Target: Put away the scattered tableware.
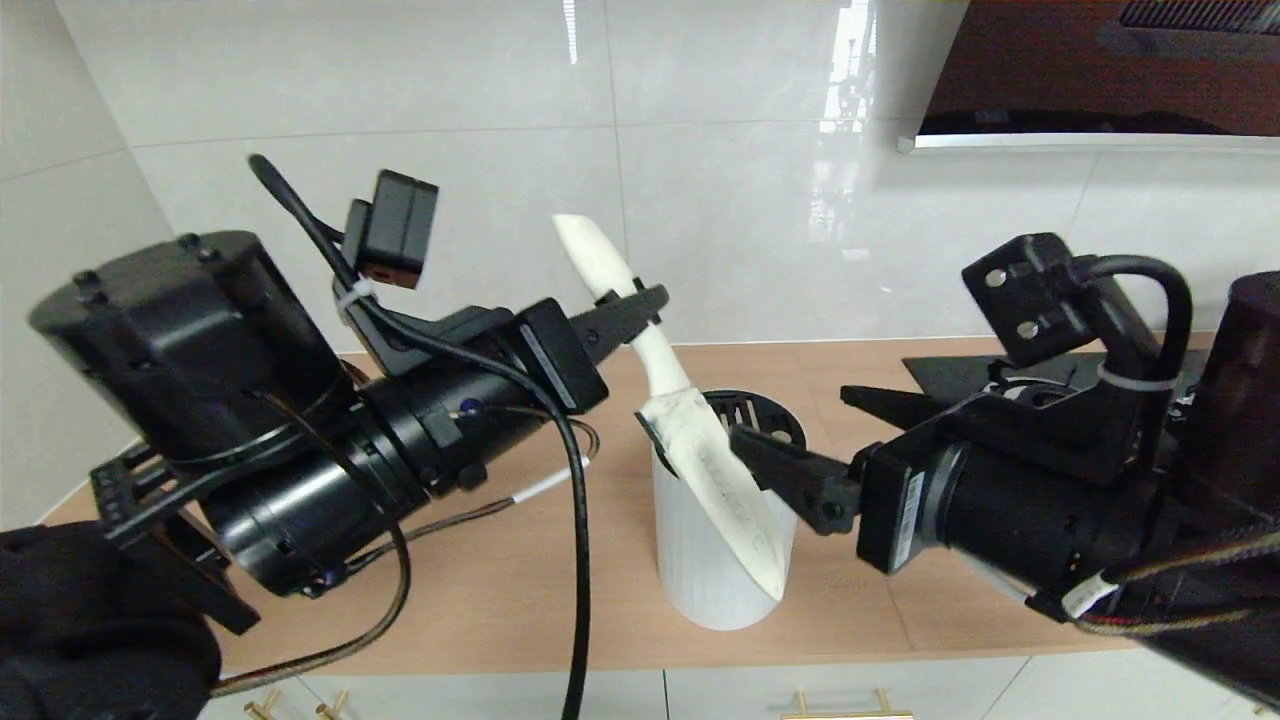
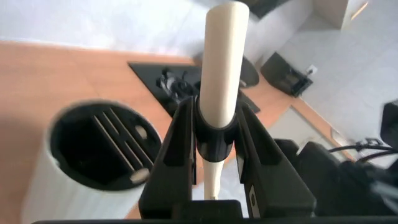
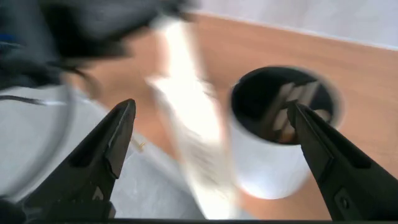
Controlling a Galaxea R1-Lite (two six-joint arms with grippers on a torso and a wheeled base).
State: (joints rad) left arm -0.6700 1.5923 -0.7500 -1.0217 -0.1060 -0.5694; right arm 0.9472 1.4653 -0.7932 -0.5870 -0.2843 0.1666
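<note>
A white knife (image 1: 690, 420) with a cream handle hangs point down in front of the white utensil holder (image 1: 715, 560) on the wooden counter. My left gripper (image 1: 640, 305) is shut on the knife's handle (image 2: 221, 81), above and left of the holder. The holder (image 2: 93, 155) has a black slotted insert with no utensils inside. My right gripper (image 1: 800, 435) stands open just right of the holder, level with its rim, with nothing between its fingers (image 3: 115, 143). The knife (image 3: 189, 124) and the holder (image 3: 280, 130) lie ahead of that gripper.
The wooden counter (image 1: 500, 580) runs to a white tiled wall. A black hob (image 1: 960, 375) sits at the back right under a dark hood (image 1: 1090, 70). White drawer fronts with gold handles (image 1: 845, 708) lie below the counter's front edge.
</note>
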